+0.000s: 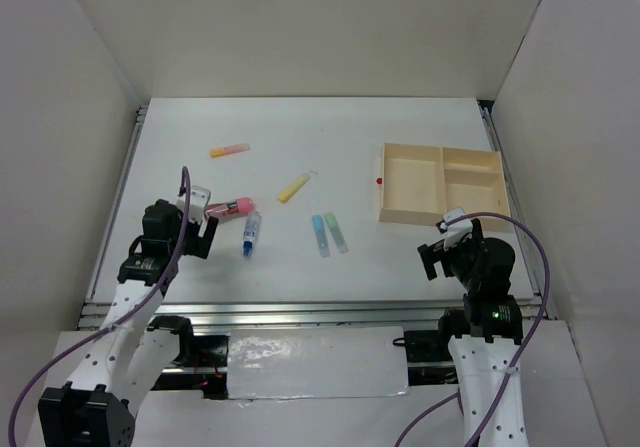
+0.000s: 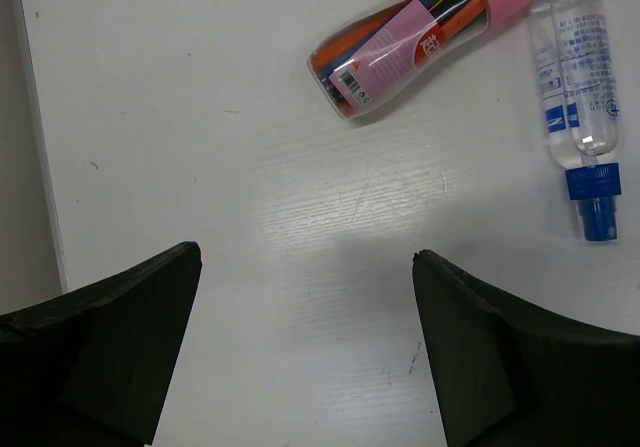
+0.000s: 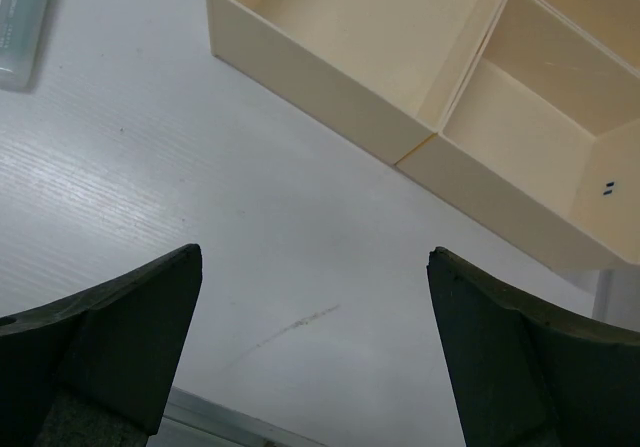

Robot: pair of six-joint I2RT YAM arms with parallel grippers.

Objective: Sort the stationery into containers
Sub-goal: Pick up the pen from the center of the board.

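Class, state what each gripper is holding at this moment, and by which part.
Nothing is held. The left gripper and the right gripper are both open and empty.

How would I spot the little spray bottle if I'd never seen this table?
On the white table, left side, two items lie together near the left arm. It's the clear bottle with a blue cap, beside the pink-capped tube of pens.

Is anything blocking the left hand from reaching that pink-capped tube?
Nothing visible. Only table surface lies between the open left hand and the pink-capped tube; the blue-capped bottle lies beside the tube, off the path.
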